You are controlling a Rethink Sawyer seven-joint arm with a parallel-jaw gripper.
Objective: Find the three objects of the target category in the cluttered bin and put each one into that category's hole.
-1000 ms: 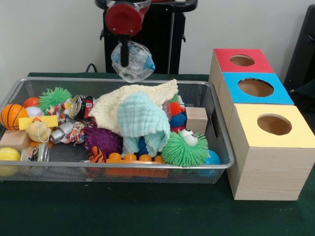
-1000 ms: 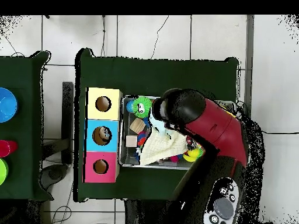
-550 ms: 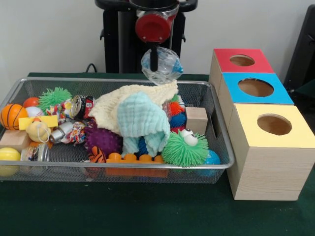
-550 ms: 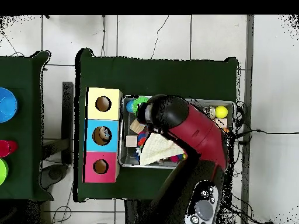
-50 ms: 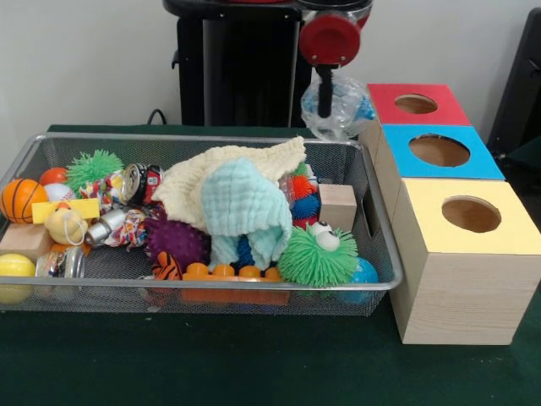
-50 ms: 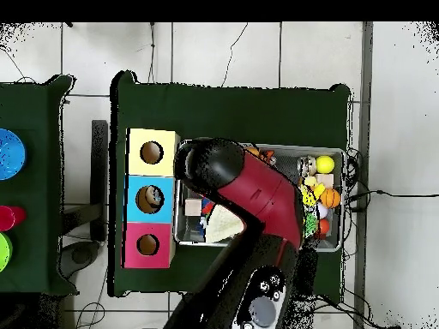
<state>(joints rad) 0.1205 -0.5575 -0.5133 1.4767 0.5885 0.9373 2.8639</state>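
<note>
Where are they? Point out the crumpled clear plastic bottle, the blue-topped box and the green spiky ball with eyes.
crumpled clear plastic bottle [image 5: 340, 108], front view, on its crinkled body.
blue-topped box [image 5: 473, 162], front view, on its blue top beside the hole.
green spiky ball with eyes [image 5: 314, 258], front view, on its spikes.

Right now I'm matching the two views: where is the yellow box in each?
Front view: yellow box at the right, nearest the camera, beside the bin.
Overhead view: yellow box upper left of centre.
Shared landmark: the blue box adjoins it.

Plain pale wall [image 5: 84, 59]; white tiled floor [image 6: 223, 51]; green-clothed table [image 5: 254, 364].
</note>
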